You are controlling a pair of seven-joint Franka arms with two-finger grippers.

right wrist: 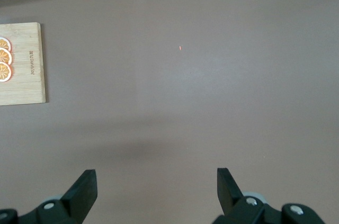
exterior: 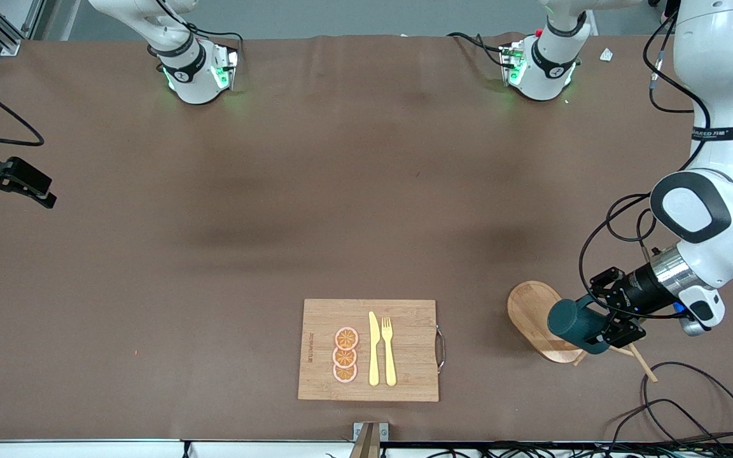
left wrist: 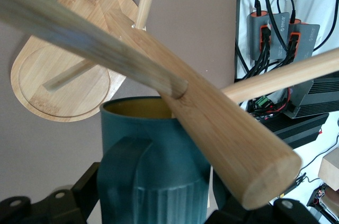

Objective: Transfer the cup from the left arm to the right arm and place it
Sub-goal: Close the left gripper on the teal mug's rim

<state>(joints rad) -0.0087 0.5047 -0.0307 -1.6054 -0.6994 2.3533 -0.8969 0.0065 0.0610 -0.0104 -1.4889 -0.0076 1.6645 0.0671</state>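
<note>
Over wooden stand [exterior: 535, 318] | left end effector [exterior: 602, 331] seemingly pinching cup [exterior: 573, 323] | right end effector [right wrist: 156, 195] spread, waiting

My dark teal ribbed cup [exterior: 574, 322], tan-yellow inside, lies tipped on its side among wooden rack pegs, handle [left wrist: 123, 173] toward my wrist, near the table's front edge at my left arm's end.
</note>
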